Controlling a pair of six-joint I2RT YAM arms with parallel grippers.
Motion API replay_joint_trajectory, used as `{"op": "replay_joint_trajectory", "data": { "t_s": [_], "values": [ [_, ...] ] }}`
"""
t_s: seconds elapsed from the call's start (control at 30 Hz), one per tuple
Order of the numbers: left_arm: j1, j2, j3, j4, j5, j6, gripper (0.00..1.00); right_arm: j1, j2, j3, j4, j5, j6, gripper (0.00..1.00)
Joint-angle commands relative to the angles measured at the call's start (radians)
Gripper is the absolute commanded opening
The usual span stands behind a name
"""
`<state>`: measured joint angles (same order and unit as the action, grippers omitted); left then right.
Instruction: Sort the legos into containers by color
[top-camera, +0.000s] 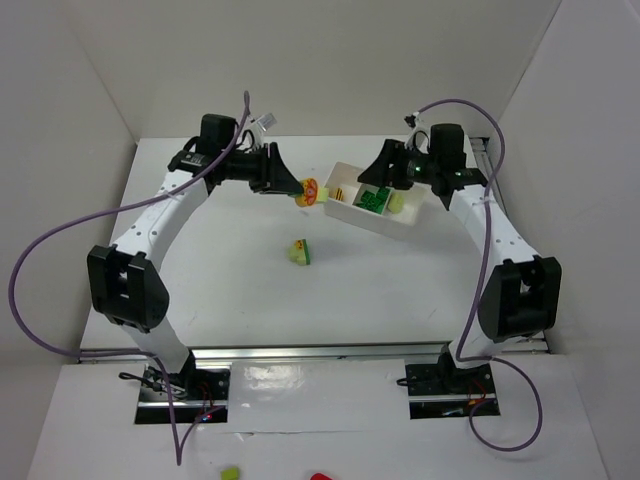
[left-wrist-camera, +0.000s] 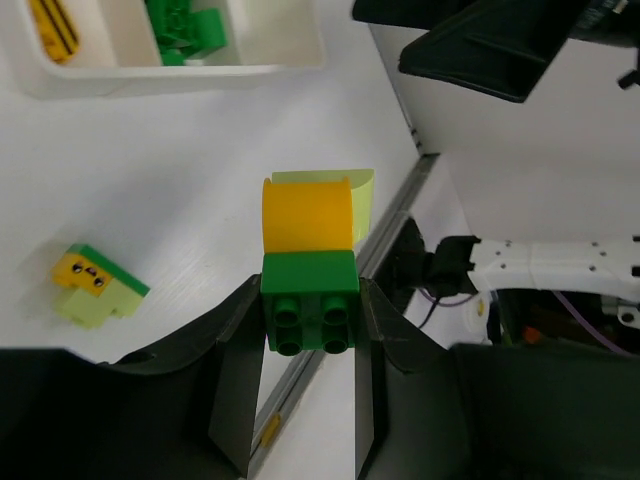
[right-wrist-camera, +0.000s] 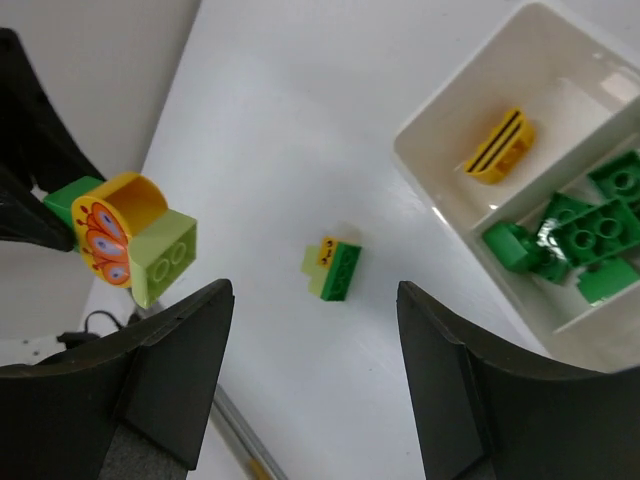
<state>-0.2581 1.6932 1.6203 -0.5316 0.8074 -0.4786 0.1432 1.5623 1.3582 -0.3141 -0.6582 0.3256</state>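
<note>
Looking down on a white table (top-camera: 230, 300) boxed in by white walls. Finding the white tray (top-camera: 372, 224) at roughly two o'clock from the table's middle, already holding a yellow striped piece (right-wrist-camera: 497, 147), dark green bricks (right-wrist-camera: 590, 235) and a pale piece (top-camera: 398, 203) in separate compartments. Hovering the right gripper (right-wrist-camera: 312, 292) above that tray, spread wide and carrying nothing. Pinching a stacked clump (left-wrist-camera: 308, 240) with the left gripper (left-wrist-camera: 310, 315), closed narrow on the dark green base brick, in the air just off the tray's nine o'clock end. Judging the sort as partway done, and the next move as probably calling for pulling the clump apart, since combining three colours: dark green, an orange-yellow arch with a butterfly print, and pale yellow-green. Leaving a smaller loose stack (top-camera: 301, 251) lying on the table at six o'clock of the clump, likewise mixing green, yellow and pale green.
</note>
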Motion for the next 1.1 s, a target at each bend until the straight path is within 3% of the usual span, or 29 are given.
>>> {"op": "replay_joint_trajectory", "data": {
  "t_s": [0.0, 0.2, 0.43, 0.63, 0.9, 0.97, 1.07],
  "values": [
    [-0.003, 0.008, -0.016, 0.16, 0.211, -0.015, 0.0, 0.018, -0.025, -0.007, 0.09, -0.175, 0.035, 0.74],
    [-0.003, 0.017, -0.034, 0.177, 0.191, -0.038, 0.0, 0.084, -0.025, -0.013, 0.092, -0.176, 0.044, 0.75],
    [0.045, 0.02, -0.154, 0.396, 0.367, -0.175, 0.0, 0.095, -0.025, -0.002, 0.057, -0.161, 0.004, 0.78],
    [0.054, 0.029, -0.158, 0.42, 0.377, -0.201, 0.0, 0.105, -0.067, 0.007, 0.029, -0.071, -0.009, 0.76],
    [0.085, 0.128, -0.096, 0.357, 0.381, -0.517, 0.0, 0.234, -0.16, -0.07, 0.064, 0.178, -0.247, 0.73],
    [0.094, 0.137, -0.106, 0.357, 0.371, -0.548, 0.0, 0.26, -0.16, -0.088, 0.09, 0.257, -0.29, 0.73],
    [0.094, 0.137, -0.126, 0.343, 0.337, -0.569, 0.0, 0.283, -0.177, -0.163, 0.17, 0.261, -0.419, 0.73]
  ]
}}
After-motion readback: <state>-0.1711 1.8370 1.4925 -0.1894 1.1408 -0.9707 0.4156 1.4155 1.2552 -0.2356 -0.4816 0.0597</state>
